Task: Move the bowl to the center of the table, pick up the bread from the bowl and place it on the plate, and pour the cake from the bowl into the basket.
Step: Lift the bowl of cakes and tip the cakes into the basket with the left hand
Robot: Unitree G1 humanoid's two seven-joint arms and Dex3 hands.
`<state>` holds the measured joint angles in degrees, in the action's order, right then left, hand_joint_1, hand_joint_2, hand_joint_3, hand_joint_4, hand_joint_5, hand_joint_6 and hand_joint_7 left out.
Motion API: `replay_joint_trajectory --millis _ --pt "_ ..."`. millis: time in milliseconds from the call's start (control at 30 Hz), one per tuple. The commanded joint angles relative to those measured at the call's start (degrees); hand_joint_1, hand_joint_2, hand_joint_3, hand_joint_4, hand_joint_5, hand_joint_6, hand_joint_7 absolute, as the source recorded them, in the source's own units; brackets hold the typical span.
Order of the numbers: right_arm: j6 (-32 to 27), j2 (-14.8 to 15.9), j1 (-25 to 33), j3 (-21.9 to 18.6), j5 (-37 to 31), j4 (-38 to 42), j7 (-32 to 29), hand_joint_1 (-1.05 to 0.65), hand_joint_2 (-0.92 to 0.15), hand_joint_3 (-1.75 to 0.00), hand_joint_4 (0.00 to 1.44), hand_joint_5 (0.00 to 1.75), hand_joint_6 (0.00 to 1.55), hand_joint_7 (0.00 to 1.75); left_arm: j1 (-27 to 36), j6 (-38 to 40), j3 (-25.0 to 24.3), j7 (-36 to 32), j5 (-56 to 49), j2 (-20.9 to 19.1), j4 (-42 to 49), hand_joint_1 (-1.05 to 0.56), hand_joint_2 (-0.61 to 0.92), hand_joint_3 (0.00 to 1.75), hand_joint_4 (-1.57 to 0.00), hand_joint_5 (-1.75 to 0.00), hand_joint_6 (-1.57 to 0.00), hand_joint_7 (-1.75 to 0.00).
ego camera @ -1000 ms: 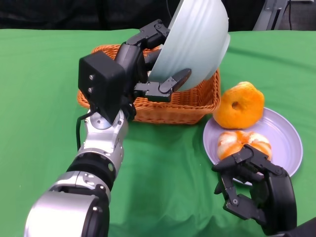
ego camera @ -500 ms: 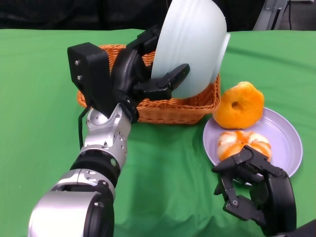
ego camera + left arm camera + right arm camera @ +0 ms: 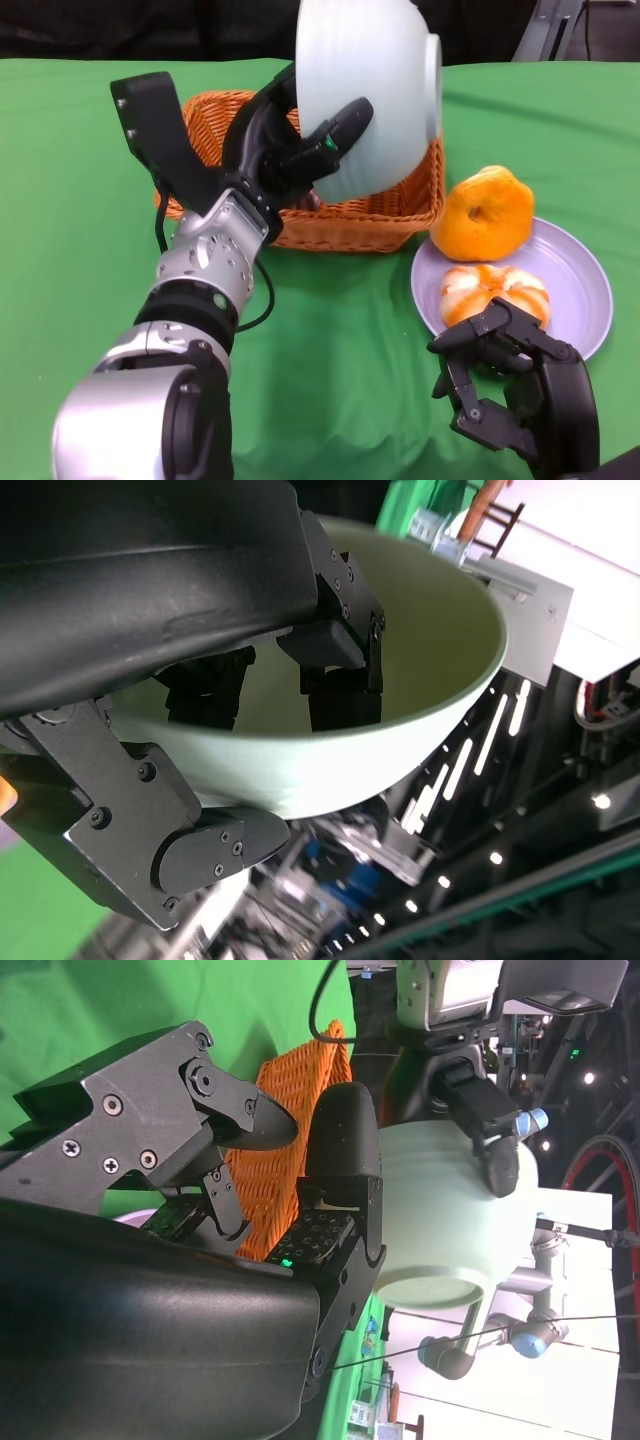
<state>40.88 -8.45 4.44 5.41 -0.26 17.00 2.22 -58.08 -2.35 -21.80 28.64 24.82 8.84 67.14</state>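
My left hand (image 3: pixel 290 150) grips a pale green bowl (image 3: pixel 375 90) by its rim and holds it tipped on its side above the wicker basket (image 3: pixel 385 215). The bowl's mouth faces left. In the left wrist view the bowl (image 3: pixel 440 670) shows a bare inside, with fingers (image 3: pixel 340 670) hooked over its rim. A striped orange bread (image 3: pixel 495 290) lies on the lilac plate (image 3: pixel 585 290). A round orange pastry with a hole (image 3: pixel 488 212) leans at the plate's far edge. My right hand (image 3: pixel 510 385) hovers just before the plate, fingers apart, holding nothing.
Green cloth (image 3: pixel 80 150) covers the table. The bowl and my left hand hide most of the basket's inside. The right wrist view shows the basket (image 3: pixel 290 1150) and the tipped bowl (image 3: pixel 450 1220) beyond my own fingers (image 3: pixel 340 1190), with lab equipment behind.
My left wrist has rolled further, turning the bowl's mouth more to the left and shifting the bowl slightly left over the basket. The right hand, plate and breads have not moved.
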Motion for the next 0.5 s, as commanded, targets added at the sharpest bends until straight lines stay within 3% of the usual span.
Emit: replay_joint_trajectory --millis 33,400,500 --pt "0.41 0.08 0.19 -0.35 0.44 0.66 -0.23 -0.09 -0.57 -0.98 0.86 1.54 0.77 1.18 -2.46 1.26 -0.98 1.26 1.33 -1.11 -1.16 -0.07 0.68 1.16 -0.72 -1.70 -0.67 -1.62" --pt "0.42 -0.12 0.18 -0.41 0.36 0.82 -0.39 -0.09 -0.56 -1.02 0.86 1.55 0.77 1.18 -2.51 2.33 -1.74 1.75 1.59 -1.19 -1.21 -0.07 0.71 1.13 -0.69 -1.73 -0.65 -1.65" --pt "1.26 0.08 -0.28 -0.45 0.19 1.92 -0.22 -0.09 -0.55 -1.02 0.85 1.55 0.77 1.18 -3.19 6.61 -3.61 5.09 4.09 -2.13 -0.14 -0.12 0.77 1.02 -0.65 -1.74 -0.65 -1.61"
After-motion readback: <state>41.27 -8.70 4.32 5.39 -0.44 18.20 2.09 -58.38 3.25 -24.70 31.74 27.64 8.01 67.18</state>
